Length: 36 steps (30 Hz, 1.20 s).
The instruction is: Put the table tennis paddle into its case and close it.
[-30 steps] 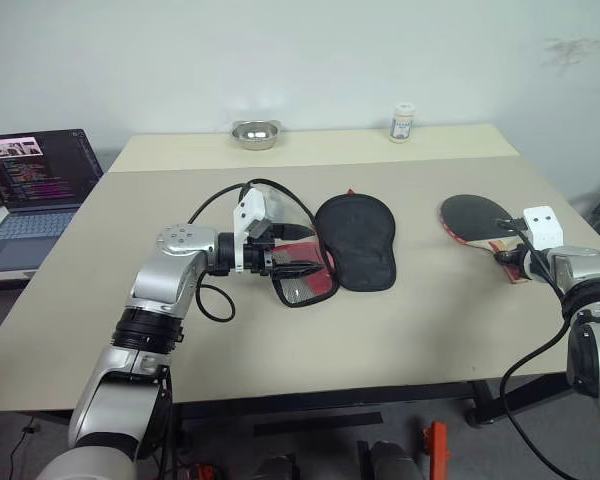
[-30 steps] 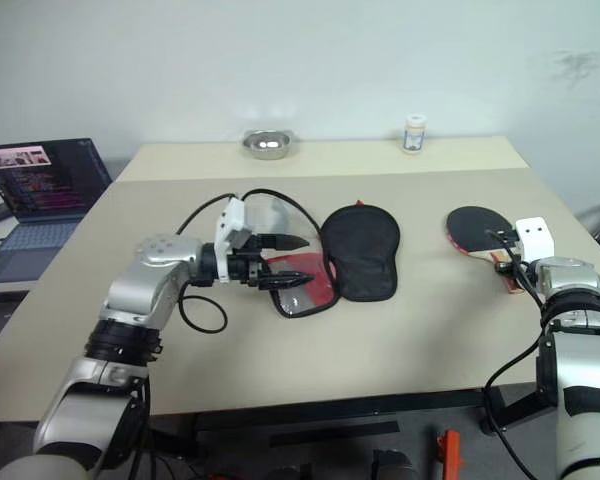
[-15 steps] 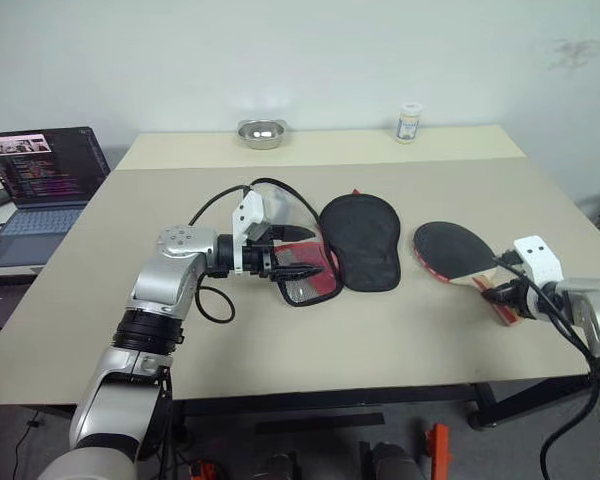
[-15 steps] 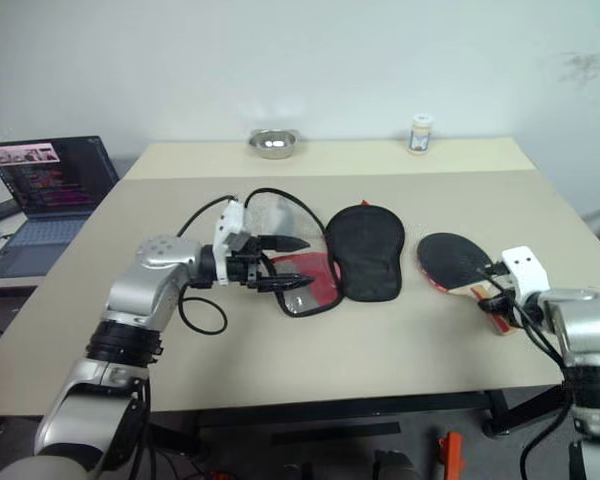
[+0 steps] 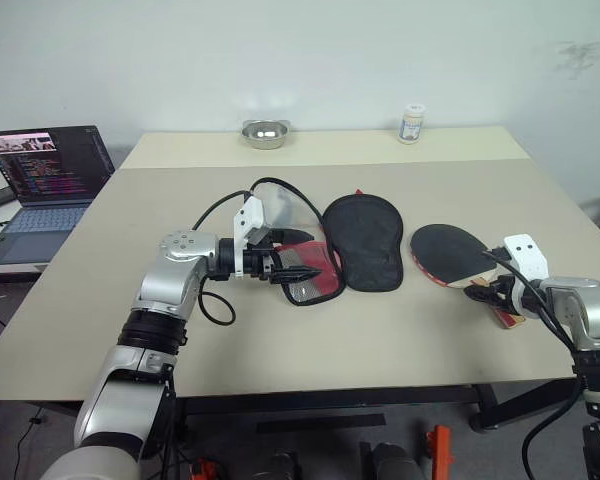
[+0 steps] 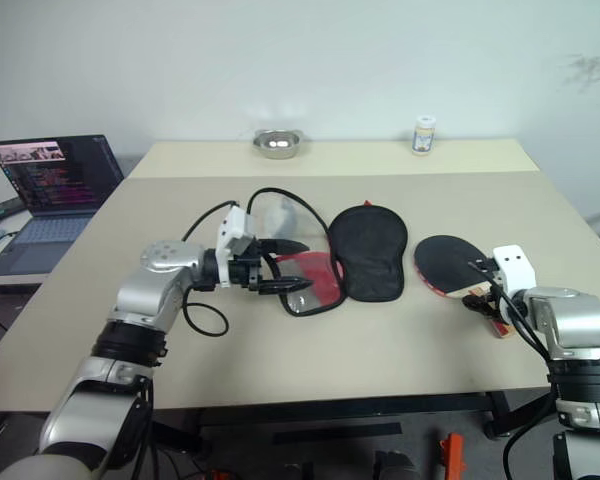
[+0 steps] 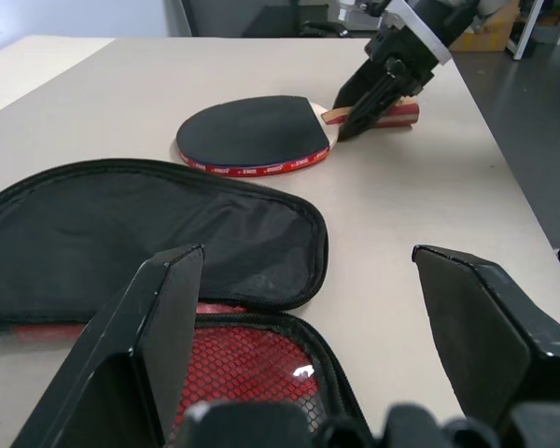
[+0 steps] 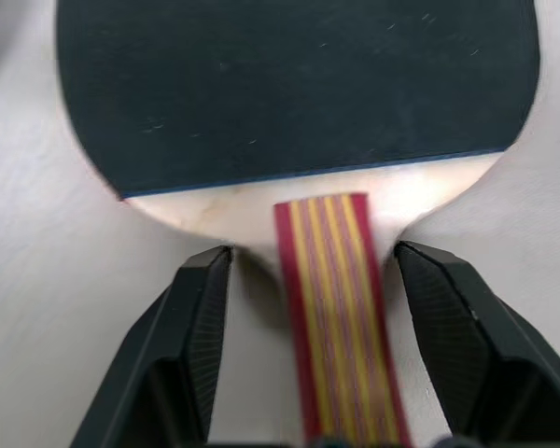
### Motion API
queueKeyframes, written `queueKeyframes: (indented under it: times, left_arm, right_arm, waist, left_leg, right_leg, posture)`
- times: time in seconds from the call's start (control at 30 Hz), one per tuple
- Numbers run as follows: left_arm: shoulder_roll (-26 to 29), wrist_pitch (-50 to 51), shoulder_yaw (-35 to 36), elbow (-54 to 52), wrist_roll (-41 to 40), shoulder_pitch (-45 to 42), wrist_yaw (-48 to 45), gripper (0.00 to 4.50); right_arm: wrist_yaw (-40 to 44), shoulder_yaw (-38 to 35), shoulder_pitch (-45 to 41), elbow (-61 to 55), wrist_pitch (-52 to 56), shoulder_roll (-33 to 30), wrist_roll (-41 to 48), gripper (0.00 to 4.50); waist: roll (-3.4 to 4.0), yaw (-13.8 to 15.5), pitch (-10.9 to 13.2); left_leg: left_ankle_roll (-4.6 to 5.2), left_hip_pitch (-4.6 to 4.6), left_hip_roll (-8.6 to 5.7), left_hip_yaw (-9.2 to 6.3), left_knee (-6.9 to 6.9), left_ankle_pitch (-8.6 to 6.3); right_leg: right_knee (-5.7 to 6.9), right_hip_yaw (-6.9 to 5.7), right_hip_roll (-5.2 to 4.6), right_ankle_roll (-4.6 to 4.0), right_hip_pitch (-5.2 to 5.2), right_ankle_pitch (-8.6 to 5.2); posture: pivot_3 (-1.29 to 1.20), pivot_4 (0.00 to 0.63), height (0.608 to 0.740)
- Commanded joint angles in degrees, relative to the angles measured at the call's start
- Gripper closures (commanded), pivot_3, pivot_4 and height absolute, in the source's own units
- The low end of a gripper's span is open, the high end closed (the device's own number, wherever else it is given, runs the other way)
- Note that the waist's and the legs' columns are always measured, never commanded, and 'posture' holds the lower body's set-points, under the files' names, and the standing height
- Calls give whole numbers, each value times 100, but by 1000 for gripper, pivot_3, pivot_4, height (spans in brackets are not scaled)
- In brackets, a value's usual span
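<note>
While our right gripper [image 8: 303, 355] straddles the paddle [image 5: 445, 252] handle with jaws apart, unclamped, we should close squarely before carrying toward nine o'clock.

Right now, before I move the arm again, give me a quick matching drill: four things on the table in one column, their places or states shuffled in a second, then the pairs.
1. table tennis paddle
2. case
3. metal bowl
4. right end effector

A. lying unzipped and spread open, mid-table
B. at the table's far edge
C. fingers open, either side of the handle
D. flat on the table, right of the case

Pairs: 1-D, 2-A, 3-B, 4-C
</note>
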Motion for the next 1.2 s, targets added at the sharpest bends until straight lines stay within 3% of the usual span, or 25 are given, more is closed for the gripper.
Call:
queueKeyframes:
  times: [0.03,0.23,0.53,0.73,0.97,1.2]
  left_arm:
    - [93,-88,180,-115,-41,7,6,599]
    - [164,53,226,-386,-94,142,73,599]
    - [404,404,496,-646,-305,183,97,599]
    - [495,380,552,-523,-280,128,139,599]
    - [480,306,516,-449,-233,92,167,599]
    - [513,201,528,-397,-207,167,169,599]
  right_arm:
    - [-24,57,-65,-13,-95,-79,21,1662]
    - [-160,27,-21,-95,-28,-28,49,3385]
    - [-583,-543,-701,-964,729,165,419,3416]
    - [-1434,-798,-1426,-1703,1543,1533,596,3417]
    - [-2477,-560,-1545,-1235,824,3138,298,3417]
    - [-2987,-392,-1630,-137,-349,3633,70,3417]
  waist:
    - [0,0,0]
    - [-1,1,0]
    - [1,-9,1]
    - [2,-34,-1]
    - [3,6,0]
    - [3,-3,-1]
  left_leg:
    - [0,0,0,0,0,0]
    - [1,1,0,-2,2,0]
    - [1,-1,0,0,2,0]
    - [0,0,5,-2,-3,0]
    - [-20,-16,-2,-7,-1,12]
    - [-22,-22,-3,-6,-3,13]
  right_leg:
    - [0,1,0,0,1,0]
    - [1,-1,0,0,3,0]
    - [3,2,0,0,-2,1]
    - [3,4,3,-3,-7,2]
    - [4,-1,-3,-3,-21,3]
    - [4,-2,-3,-3,-30,3]
  posture:
    - [0,150,740]
    - [0,150,740]
    - [0,150,740]
    - [0,150,740]
    - [0,150,740]
    - [0,150,740]
